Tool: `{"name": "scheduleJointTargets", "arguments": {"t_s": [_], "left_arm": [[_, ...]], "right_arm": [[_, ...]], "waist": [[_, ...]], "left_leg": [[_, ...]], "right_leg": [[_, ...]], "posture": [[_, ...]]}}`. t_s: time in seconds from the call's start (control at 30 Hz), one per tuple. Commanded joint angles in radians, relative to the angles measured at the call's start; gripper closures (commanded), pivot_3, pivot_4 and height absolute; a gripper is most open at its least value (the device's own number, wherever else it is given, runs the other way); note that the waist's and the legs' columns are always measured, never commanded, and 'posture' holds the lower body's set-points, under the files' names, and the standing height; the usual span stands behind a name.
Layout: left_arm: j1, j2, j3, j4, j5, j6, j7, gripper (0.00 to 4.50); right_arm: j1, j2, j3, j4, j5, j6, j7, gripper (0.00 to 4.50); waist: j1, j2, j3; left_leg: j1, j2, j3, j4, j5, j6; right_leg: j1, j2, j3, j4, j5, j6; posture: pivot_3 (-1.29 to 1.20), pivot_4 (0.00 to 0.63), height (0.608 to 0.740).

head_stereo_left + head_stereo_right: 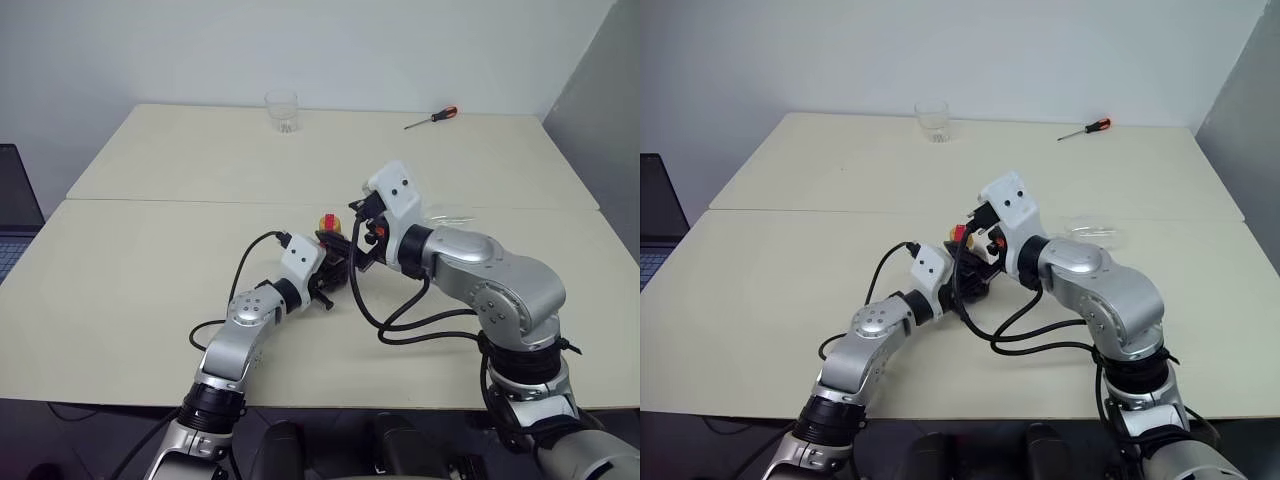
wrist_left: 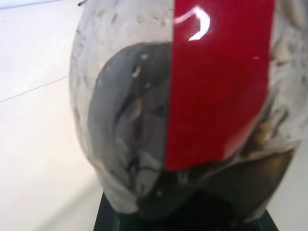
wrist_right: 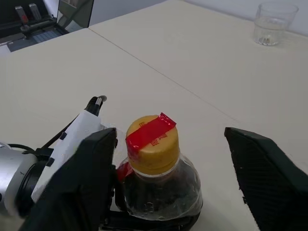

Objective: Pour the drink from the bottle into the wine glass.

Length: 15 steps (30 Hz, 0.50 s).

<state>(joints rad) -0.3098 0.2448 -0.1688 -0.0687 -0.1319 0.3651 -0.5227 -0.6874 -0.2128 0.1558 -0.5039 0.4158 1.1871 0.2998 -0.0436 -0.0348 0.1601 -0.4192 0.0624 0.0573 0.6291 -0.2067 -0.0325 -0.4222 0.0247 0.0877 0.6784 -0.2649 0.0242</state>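
The bottle (image 3: 161,185) stands upright on the table, a small clear round one with a yellow cap (image 3: 153,144) crossed by red tape. Its red label (image 2: 216,82) and the dark drink (image 2: 130,125) show close up in the left wrist view. My left gripper (image 1: 328,270) is shut on the bottle's body from the near left. My right gripper (image 3: 168,137) is open, its black fingers (image 3: 91,163) standing to either side of the cap without touching it. A clear glass shape (image 1: 1095,232), apparently the wine glass, shows beyond my right forearm; I cannot tell whether it is upright.
A short clear tumbler (image 1: 282,110) stands at the table's far edge. A red-handled screwdriver (image 1: 432,118) lies at the far right. A seam (image 1: 200,201) runs across the tabletop, and a dark laptop (image 1: 15,200) sits off the table's left side.
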Motion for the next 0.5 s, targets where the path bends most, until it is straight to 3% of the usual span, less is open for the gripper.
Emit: {"name": "scheduleJointTargets", "arguments": {"t_s": [0.03, 0.17, 0.5], "left_arm": [[-0.014, -0.004, -0.004, -0.008, 0.003, -0.014, -0.001, 3.74], [-0.014, -0.005, -0.006, -0.006, 0.004, -0.016, -0.001, 3.74], [-0.010, -0.005, -0.004, -0.009, 0.004, -0.016, 0.003, 3.74]], "right_arm": [[-0.007, 0.012, -0.002, -0.029, 0.005, -0.007, -0.010, 1.98], [-0.004, 0.022, 0.008, -0.015, 0.003, -0.012, -0.010, 3.26], [0.005, -0.004, 0.020, 0.034, 0.005, -0.078, 0.045, 3.26]], "waist": [[0.000, 0.000, 0.000], [-0.001, 0.000, 0.000], [-0.001, 0.000, 0.000]], "left_leg": [[0.000, 0.000, 0.000, 0.000, 0.000, 0.000], [0.000, 0.000, 0.000, 0.000, 0.000, 0.000], [0.000, 0.000, 0.000, 0.000, 0.000, 0.000]], "right_leg": [[0.000, 0.000, 0.000, 0.000, 0.000, 0.000], [0.000, 0.000, 0.000, 0.000, 0.000, 0.000], [0.000, 0.000, 0.000, 0.000, 0.000, 0.000]], "posture": [[0.00, 0.150, 0.740], [0.00, 0.150, 0.740], [0.00, 0.150, 0.740]]}}
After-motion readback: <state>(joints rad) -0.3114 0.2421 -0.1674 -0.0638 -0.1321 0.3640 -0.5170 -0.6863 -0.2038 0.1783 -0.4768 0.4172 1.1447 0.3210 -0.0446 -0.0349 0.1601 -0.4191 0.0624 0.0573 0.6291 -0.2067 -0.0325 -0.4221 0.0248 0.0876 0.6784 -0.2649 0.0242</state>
